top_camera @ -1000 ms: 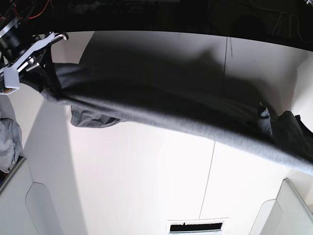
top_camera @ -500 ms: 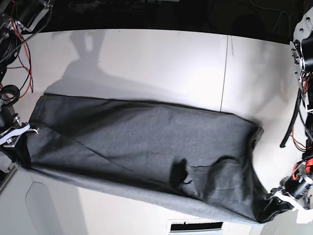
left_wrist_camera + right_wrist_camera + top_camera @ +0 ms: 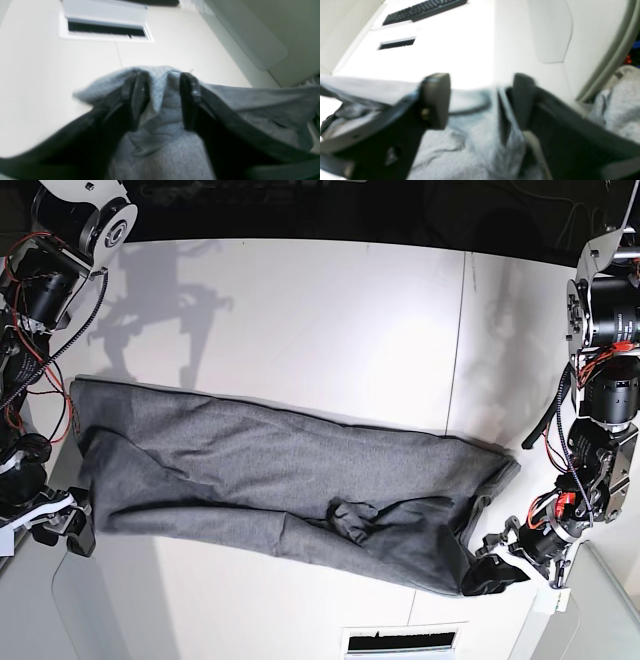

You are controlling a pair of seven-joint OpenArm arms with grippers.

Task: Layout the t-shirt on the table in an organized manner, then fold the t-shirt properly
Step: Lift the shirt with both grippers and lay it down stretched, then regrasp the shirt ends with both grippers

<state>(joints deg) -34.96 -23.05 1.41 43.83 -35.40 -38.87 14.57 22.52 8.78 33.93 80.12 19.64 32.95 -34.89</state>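
Because each spread pincer, left pincer (image 3: pixel 497 565) and right pincer (image 3: pixel 62 527), straddled a corner, the heathered charcoal-grey cotton t-shirt (image 3: pixel 270 495) lay stretched, apparently released, across the smooth white table (image 3: pixel 330 320).

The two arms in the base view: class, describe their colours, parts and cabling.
Both the left arm and right arm are black cylindrical segments with pale silver-white brackets, trailing loose red and black wires. The left gripper and right gripper have black fingers.
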